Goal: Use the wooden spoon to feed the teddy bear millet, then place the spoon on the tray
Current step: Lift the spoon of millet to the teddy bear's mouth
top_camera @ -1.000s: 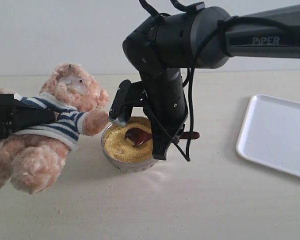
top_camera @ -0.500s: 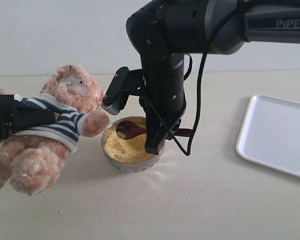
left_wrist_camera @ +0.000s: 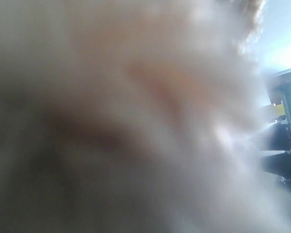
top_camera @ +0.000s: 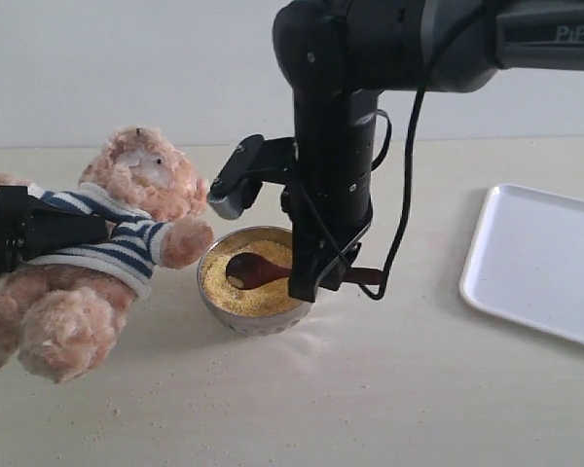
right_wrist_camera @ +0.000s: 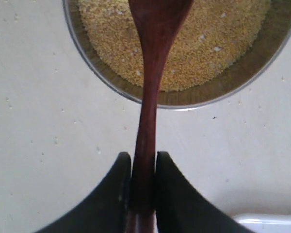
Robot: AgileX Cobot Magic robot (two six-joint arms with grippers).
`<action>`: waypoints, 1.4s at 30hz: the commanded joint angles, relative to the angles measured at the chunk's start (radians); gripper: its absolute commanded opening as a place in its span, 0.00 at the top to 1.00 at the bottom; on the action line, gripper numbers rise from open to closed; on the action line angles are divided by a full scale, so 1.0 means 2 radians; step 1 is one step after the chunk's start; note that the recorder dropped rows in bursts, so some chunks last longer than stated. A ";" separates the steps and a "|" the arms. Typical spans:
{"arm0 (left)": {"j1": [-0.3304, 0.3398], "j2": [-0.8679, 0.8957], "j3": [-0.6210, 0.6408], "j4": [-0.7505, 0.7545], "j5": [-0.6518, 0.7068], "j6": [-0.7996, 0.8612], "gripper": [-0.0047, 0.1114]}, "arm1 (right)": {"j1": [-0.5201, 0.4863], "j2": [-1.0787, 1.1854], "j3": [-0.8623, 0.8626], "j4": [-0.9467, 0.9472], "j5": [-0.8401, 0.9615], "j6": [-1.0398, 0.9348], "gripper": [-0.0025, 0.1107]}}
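Note:
The teddy bear [top_camera: 127, 224] leans back at the left of the exterior view, and my left gripper [top_camera: 19, 229] is clasped round its striped torso. Blurred pale fur [left_wrist_camera: 136, 111] fills most of the left wrist view. My right gripper [top_camera: 311, 282] [right_wrist_camera: 143, 160] is shut on the slim handle of the wooden spoon [top_camera: 253, 269] [right_wrist_camera: 153, 73]. The spoon's oval end lies over the millet [top_camera: 236, 294] [right_wrist_camera: 208, 48] in the metal bowl [top_camera: 258, 321] [right_wrist_camera: 223, 90], just beside the bear's paw. Whether the spoon carries grain I cannot tell. The white tray [top_camera: 540, 263] [right_wrist_camera: 266, 221] lies at the right.
Loose millet grains [top_camera: 112, 411] are scattered on the pale tabletop in front of the bear and the bowl. The right arm's dark upper links [top_camera: 389, 39] hang above the bowl. A wall closes off the back of the table.
The right arm has risen and shifted right. The spoon's oval end lifted out of the millet toward the bowl's far rim, then dropped back over the grain. The bear has stayed put.

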 commanded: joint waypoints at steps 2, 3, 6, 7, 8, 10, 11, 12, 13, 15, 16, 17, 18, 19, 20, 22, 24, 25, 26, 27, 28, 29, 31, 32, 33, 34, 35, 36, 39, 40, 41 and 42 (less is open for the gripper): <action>0.001 -0.002 0.004 -0.006 0.008 0.004 0.92 | -0.042 -0.022 -0.001 0.083 0.006 -0.039 0.98; 0.001 -0.002 0.004 -0.006 0.008 0.004 0.92 | -0.047 -0.028 -0.001 0.095 0.006 -0.046 0.98; 0.001 -0.002 0.004 -0.006 0.008 0.004 0.92 | -0.053 -0.043 -0.001 0.112 0.006 -0.054 0.98; 0.001 -0.002 0.004 -0.007 0.008 0.004 0.92 | -0.054 -0.049 -0.001 0.112 0.006 -0.055 0.98; 0.001 -0.002 0.004 -0.007 0.008 0.004 0.92 | -0.054 -0.053 -0.001 0.114 0.006 -0.055 0.98; 0.001 -0.002 0.004 -0.007 0.008 0.004 0.92 | -0.054 -0.064 -0.001 0.127 0.006 -0.063 0.98; 0.001 -0.002 0.004 -0.007 0.008 0.004 0.92 | -0.054 -0.069 -0.001 0.134 0.006 -0.067 0.98; 0.001 -0.002 0.004 -0.007 0.008 0.004 0.92 | -0.054 -0.075 -0.001 0.140 0.006 -0.070 0.98; 0.001 -0.002 0.004 -0.007 0.008 0.004 0.92 | -0.054 -0.079 -0.001 0.142 0.006 -0.072 0.98; 0.001 -0.002 0.004 -0.007 0.008 0.004 0.92 | -0.054 -0.089 -0.001 0.142 0.006 -0.072 0.98; 0.001 -0.002 0.004 -0.007 0.008 0.004 0.92 | -0.054 -0.094 -0.001 0.142 0.006 -0.072 0.98; 0.001 -0.002 0.004 -0.007 0.008 0.004 0.92 | -0.055 -0.097 -0.001 0.142 0.006 -0.072 0.98; 0.001 -0.002 0.004 -0.007 0.008 0.004 0.92 | -0.055 -0.100 -0.001 0.142 0.006 -0.072 0.98; 0.001 -0.002 0.004 -0.007 0.008 0.004 0.92 | -0.055 -0.101 -0.001 0.142 0.004 -0.072 0.98; 0.001 -0.002 0.004 -0.005 0.008 0.004 0.92 | -0.055 -0.101 -0.001 0.142 0.003 -0.072 0.98; 0.001 -0.002 0.004 -0.004 0.008 0.004 0.92 | -0.055 -0.101 -0.001 0.148 -0.010 -0.072 0.98; 0.001 -0.002 0.004 -0.003 0.008 0.004 0.92 | -0.055 -0.101 -0.001 0.158 -0.030 -0.075 0.98; 0.001 -0.002 0.004 -0.003 0.008 0.004 0.92 | -0.055 -0.101 -0.001 0.166 -0.044 -0.076 0.98; 0.001 -0.002 0.004 -0.003 0.008 0.004 0.92 | -0.055 -0.101 -0.002 0.172 -0.054 -0.076 0.98; 0.001 -0.002 0.004 -0.003 0.008 0.004 0.92 | -0.055 -0.101 -0.007 0.175 -0.064 -0.075 0.98; 0.001 -0.002 0.004 -0.003 0.008 0.004 0.92 | -0.055 -0.097 -0.014 0.175 -0.067 -0.069 0.98; 0.001 -0.002 0.004 -0.003 0.008 0.004 0.92 | -0.055 -0.093 -0.025 0.175 -0.066 -0.060 0.98; 0.001 -0.002 0.004 -0.003 0.008 0.004 0.92 | -0.055 -0.081 -0.047 0.175 -0.059 -0.044 0.98; 0.001 -0.002 0.004 -0.003 0.008 0.004 0.92 | -0.055 -0.074 -0.060 0.175 -0.055 -0.037 0.98; 0.001 -0.002 0.004 -0.003 0.008 0.004 0.92 | -0.055 -0.068 -0.069 0.175 -0.051 -0.033 0.98; 0.001 -0.002 0.004 -0.003 0.008 0.004 0.92 | -0.055 -0.061 -0.080 0.175 -0.047 -0.030 0.98; 0.001 -0.002 0.004 -0.003 0.008 0.004 0.92 | -0.055 -0.055 -0.090 0.178 -0.045 -0.024 0.98; 0.001 -0.002 0.004 -0.003 0.008 0.004 0.92 | -0.055 -0.050 -0.099 0.180 -0.044 -0.021 0.98; 0.001 -0.002 0.004 -0.003 0.008 0.004 0.92 | -0.055 -0.036 -0.116 0.200 -0.041 -0.020 0.98; 0.001 -0.002 0.004 -0.003 0.008 0.004 0.92 | -0.054 -0.032 -0.121 0.206 -0.038 -0.020 0.98; 0.001 -0.002 0.004 -0.003 0.008 0.004 0.92 | -0.052 -0.027 -0.127 0.207 -0.037 -0.020 0.98; 0.001 -0.002 0.004 -0.003 0.008 0.004 0.92 | -0.051 -0.024 -0.130 0.207 -0.036 -0.020 0.98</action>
